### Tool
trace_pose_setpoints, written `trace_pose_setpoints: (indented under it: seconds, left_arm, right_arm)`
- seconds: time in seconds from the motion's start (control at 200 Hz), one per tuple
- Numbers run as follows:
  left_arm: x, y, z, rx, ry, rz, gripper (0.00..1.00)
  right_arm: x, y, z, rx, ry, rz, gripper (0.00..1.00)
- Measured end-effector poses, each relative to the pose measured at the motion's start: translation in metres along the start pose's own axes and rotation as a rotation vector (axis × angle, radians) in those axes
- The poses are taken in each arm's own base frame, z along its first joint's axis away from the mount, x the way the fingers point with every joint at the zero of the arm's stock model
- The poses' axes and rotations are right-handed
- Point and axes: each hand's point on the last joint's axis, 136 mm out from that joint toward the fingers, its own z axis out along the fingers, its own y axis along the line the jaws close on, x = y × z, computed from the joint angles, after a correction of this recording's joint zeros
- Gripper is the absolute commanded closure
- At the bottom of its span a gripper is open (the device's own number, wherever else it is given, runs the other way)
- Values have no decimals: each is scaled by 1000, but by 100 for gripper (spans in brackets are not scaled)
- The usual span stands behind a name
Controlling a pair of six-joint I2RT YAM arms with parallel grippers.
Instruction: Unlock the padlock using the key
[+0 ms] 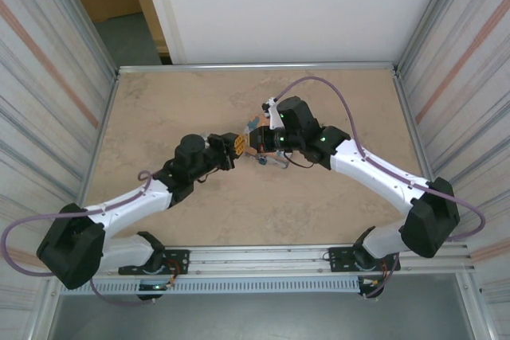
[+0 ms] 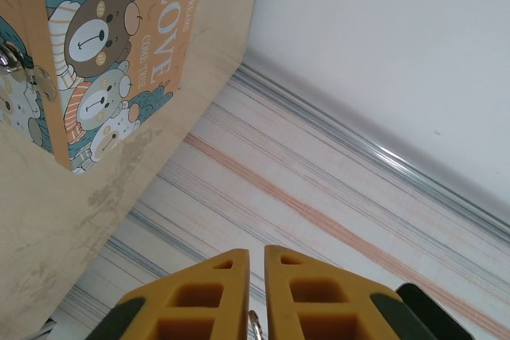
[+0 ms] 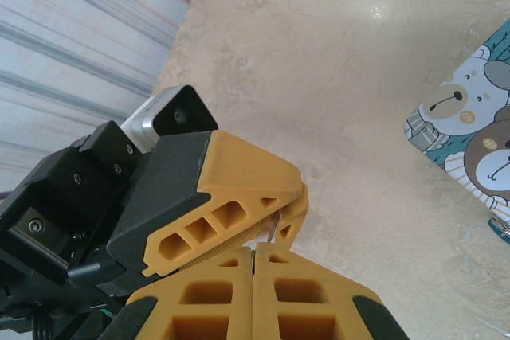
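Both grippers meet tip to tip at the table's middle. A thin silver key [image 3: 273, 228] runs from my right gripper [image 3: 253, 251], shut on it, up into my left gripper [image 3: 291, 206], whose fingers are pinched on its other end. In the left wrist view the left gripper [image 2: 256, 251] stands almost together, with the key's metal [image 2: 255, 326] in the narrow gap. From above, the left gripper [image 1: 239, 146] and right gripper [image 1: 256, 146] touch. A small blue and silver piece [image 1: 264, 158] just below them may be the padlock; I cannot tell for sure.
The orange-and-teal "LOVE" tin [image 2: 111, 53] with cartoon bears stands close beside the grippers, with a silver clasp [image 2: 11, 61] on its edge. It also appears as the tin [image 3: 470, 133] at the right. Striped walls [image 1: 48, 101] enclose the table on both sides.
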Motion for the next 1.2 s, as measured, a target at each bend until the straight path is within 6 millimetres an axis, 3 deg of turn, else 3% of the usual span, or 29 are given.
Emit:
trace_pose_setpoints:
  seconds: [0.1,0.2,0.426,0.556,0.651,0.817,1.197]
  left_arm:
    - [0,-2,-1,7,-3,13,100]
    - [0,-3,-3,9,-4,42,100]
    - [-3,-21,-12,40,-25,223,100]
    - [-5,-48,-19,88,-63,420,100]
    - [6,-74,-25,143,-67,589,100]
    - [28,-107,-41,251,-60,839,100]
    - [67,-119,-48,376,40,1098,100]
  right_arm:
    - [0,0,0,0,0,0,100]
    - [-1,1,-1,-2,-2,6,100]
    - [-11,0,-14,-39,-43,52,69]
    - [-21,-4,-32,-81,-90,85,57]
    - [-25,-6,-45,-110,-127,86,50]
    - [-21,7,-60,-209,-157,49,48]
    - [-31,59,-79,-466,-211,-30,49]
